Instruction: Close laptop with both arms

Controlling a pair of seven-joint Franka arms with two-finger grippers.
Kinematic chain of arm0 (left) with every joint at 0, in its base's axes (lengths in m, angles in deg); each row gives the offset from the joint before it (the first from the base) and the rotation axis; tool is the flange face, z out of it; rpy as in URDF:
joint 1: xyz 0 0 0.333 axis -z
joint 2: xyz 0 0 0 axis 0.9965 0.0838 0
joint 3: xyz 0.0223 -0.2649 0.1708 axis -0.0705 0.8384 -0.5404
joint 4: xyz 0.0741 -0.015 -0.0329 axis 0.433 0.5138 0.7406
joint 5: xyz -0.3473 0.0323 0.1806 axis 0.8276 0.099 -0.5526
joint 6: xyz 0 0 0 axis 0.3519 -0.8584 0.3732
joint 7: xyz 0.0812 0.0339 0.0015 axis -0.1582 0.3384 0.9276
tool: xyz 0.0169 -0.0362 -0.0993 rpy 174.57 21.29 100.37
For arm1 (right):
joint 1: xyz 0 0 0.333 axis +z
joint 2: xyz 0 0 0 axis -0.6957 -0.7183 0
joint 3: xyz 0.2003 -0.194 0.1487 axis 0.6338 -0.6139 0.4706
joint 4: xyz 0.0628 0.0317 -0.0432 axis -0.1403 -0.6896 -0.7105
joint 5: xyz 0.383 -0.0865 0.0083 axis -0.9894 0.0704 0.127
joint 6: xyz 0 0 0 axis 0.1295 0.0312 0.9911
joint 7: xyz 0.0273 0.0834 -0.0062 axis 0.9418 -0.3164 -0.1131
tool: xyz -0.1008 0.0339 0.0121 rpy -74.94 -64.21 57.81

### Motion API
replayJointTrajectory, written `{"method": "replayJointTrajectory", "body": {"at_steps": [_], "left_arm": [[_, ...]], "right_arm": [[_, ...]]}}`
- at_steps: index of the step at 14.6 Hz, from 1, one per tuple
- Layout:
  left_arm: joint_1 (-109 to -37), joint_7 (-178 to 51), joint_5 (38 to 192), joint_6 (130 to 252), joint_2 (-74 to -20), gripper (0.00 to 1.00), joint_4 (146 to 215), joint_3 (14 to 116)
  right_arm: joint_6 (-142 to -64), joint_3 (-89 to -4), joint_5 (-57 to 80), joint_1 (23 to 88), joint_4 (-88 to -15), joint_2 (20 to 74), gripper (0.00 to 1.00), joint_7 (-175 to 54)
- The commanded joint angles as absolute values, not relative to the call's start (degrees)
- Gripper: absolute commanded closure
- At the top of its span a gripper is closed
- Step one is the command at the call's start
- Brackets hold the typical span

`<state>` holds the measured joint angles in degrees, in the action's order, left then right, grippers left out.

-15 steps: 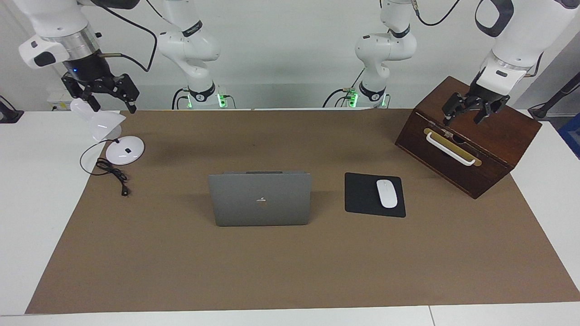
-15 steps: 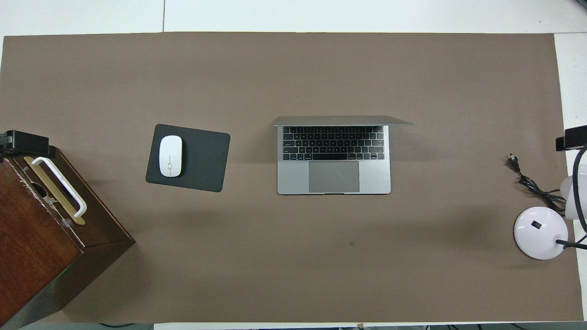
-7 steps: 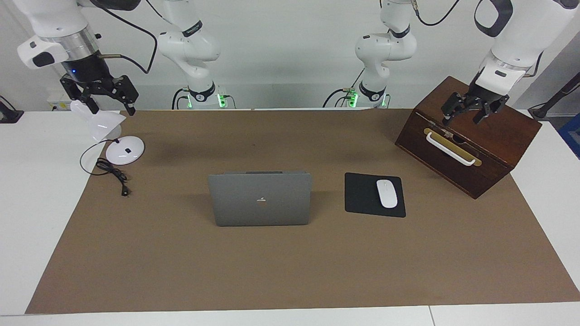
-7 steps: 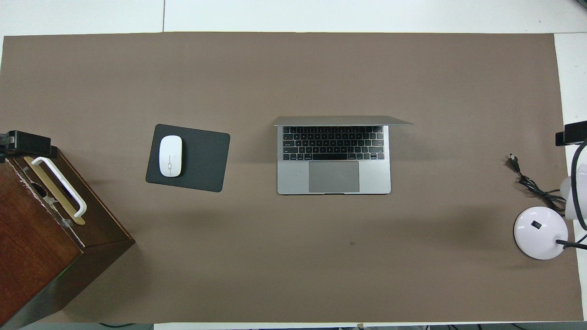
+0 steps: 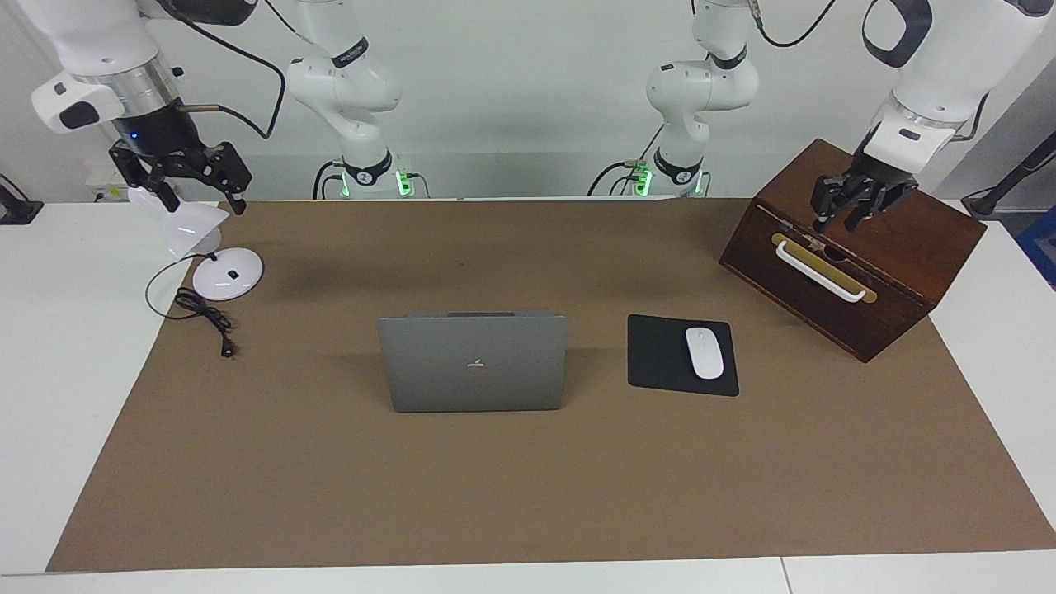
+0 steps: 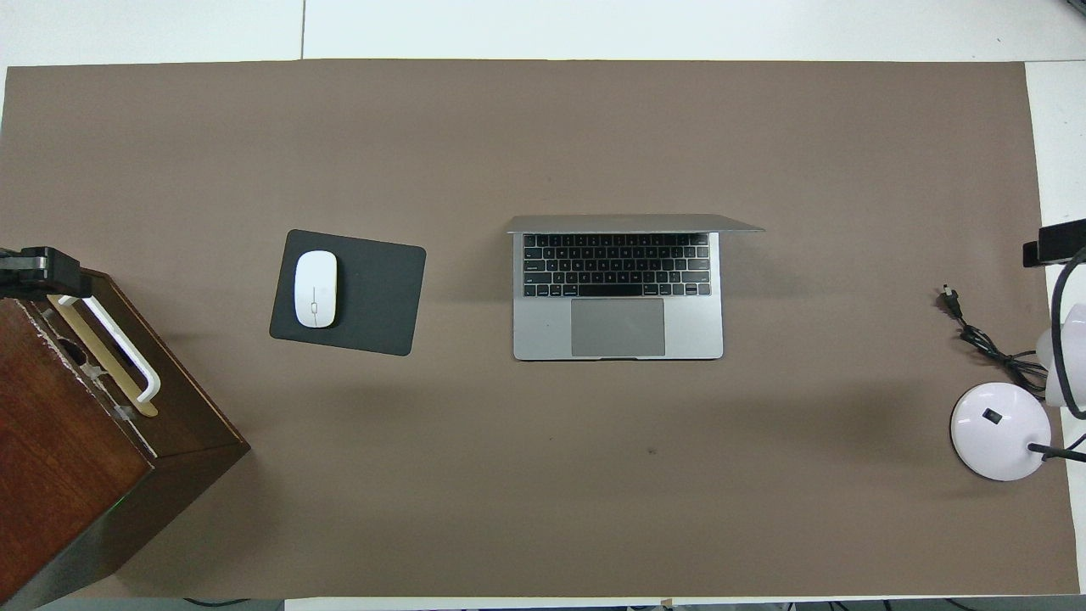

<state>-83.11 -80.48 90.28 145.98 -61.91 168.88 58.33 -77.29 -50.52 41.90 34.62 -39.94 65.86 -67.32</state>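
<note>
Left tool (image 5: 858, 210) hangs over the dark wooden box (image 5: 866, 264) with its fingers drawn partway together, gripping nothing; right tool (image 5: 181, 177) hovers spread wide and empty over the white lamp (image 5: 198, 239). Between them, mid-desk, stands the laptop (image 5: 474, 363), a thin silver-grey metal slab, lid upright and open, dark keys facing the robots. Beside it, toward the left arm's end, a white mouse (image 5: 704, 352) rests on a matte black mousepad (image 5: 660, 355). A brown mat (image 5: 528, 495) covers the white desk (image 5: 49, 371), and a pale wall rises by the arms' bases.
</note>
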Motion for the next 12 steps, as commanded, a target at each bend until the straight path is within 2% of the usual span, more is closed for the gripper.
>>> {"method": "replayJointTrajectory", "body": {"at_steps": [1, 4, 7, 10, 12], "left_arm": [[-82.64, -79.61, 90.79, 146.10, -62.74, 1.00, 169.40, 57.89], [-82.47, -79.52, 90.88, 147.85, -62.74, 1.00, 169.75, 57.89], [-82.47, -75.15, 92.28, 149.52, -63.00, 1.00, 170.89, 58.06], [-82.12, -73.20, 93.07, 155.74, -65.36, 1.00, 177.03, 58.59], [-80.54, -73.28, 94.56, 161.89, -67.91, 1.00, 182.82, 58.50]], "right_arm": [[-78.75, -49.94, 42.82, 32.93, -37.72, 62.90, 0.00, -65.18], [-79.36, -49.86, 43.35, 32.92, -33.16, 57.20, 0.00, -65.18], [-84.36, -49.77, 43.52, 33.27, -32.09, 54.02, 0.00, -65.18], [-88.22, -49.68, 43.78, 33.71, -30.87, 50.42, 0.00, -65.27], [-88.59, -49.59, 44.48, 33.72, -25.18, 45.26, 0.02, -65.18]]}}
